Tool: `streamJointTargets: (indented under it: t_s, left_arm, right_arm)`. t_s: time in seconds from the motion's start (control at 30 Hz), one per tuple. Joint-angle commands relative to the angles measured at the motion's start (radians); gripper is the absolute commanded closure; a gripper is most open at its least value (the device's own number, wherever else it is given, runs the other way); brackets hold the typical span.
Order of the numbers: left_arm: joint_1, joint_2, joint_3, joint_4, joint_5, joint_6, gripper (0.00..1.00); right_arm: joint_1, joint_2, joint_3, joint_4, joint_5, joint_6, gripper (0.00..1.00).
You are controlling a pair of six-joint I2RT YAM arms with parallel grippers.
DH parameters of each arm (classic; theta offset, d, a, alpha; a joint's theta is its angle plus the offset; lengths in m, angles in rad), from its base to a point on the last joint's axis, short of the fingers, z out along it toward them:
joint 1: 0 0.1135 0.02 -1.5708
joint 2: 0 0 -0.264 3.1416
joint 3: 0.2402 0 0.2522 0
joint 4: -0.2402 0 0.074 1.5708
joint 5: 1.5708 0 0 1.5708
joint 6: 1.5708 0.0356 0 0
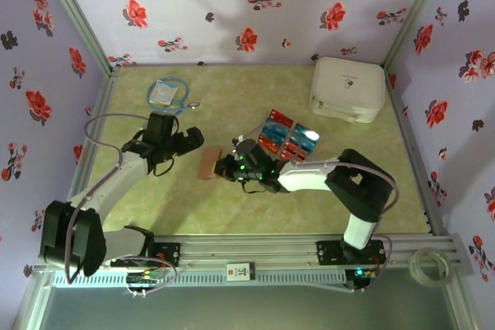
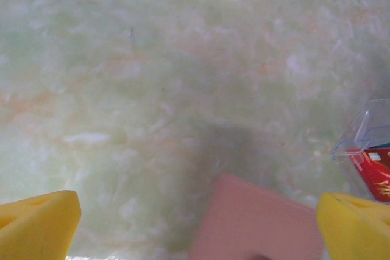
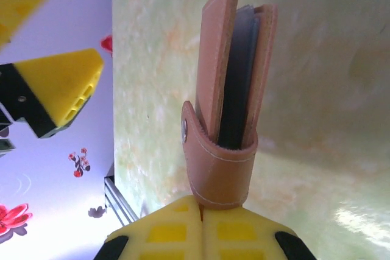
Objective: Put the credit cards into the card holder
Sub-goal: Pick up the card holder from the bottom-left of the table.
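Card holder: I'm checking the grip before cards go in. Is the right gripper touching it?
Touching. The right wrist view shows the right gripper shut on the strap end of the card holder, with the leather running into its yellow fingers and no gap.

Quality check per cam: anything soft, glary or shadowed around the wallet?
Left wrist: soft and washed out, the wallet a blurry pink slab, a dim shadow on the table beyond it. Right wrist: wallet crisp, stitching readable, a glare patch on the table lower right. Top external: even light, faint shadows on the back wall.
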Motion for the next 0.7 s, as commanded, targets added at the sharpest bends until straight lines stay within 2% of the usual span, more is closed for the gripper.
streamJointTargets:
  t_s: [0.0,0.13,0.33,0.5,0.67]
  left_arm:
    - [0.017,0.062,0.078,-0.023,0.045,0.051,0.0]
    - [0.034,0.137,0.163,-0.003,0.119,0.056,0.0]
    - [0.068,0.206,0.249,0.081,0.288,0.033,0.0]
    - [0.109,0.236,0.23,0.269,0.445,-0.091,0.0]
    - [0.111,0.292,0.222,0.429,0.538,-0.21,0.0]
  right_arm:
    - [-0.08,-0.067,0.033,-0.135,-0.091,-0.122,1.0]
    - [-0.19,-0.091,0.07,-0.17,-0.184,-0.175,1.0]
    - [-0.328,-0.085,0.1,-0.082,-0.359,-0.153,1.0]
    - [-0.363,-0.1,0.146,-0.077,-0.435,-0.143,1.0]
    - [-0.364,-0.125,0.159,-0.054,-0.469,-0.111,1.0]
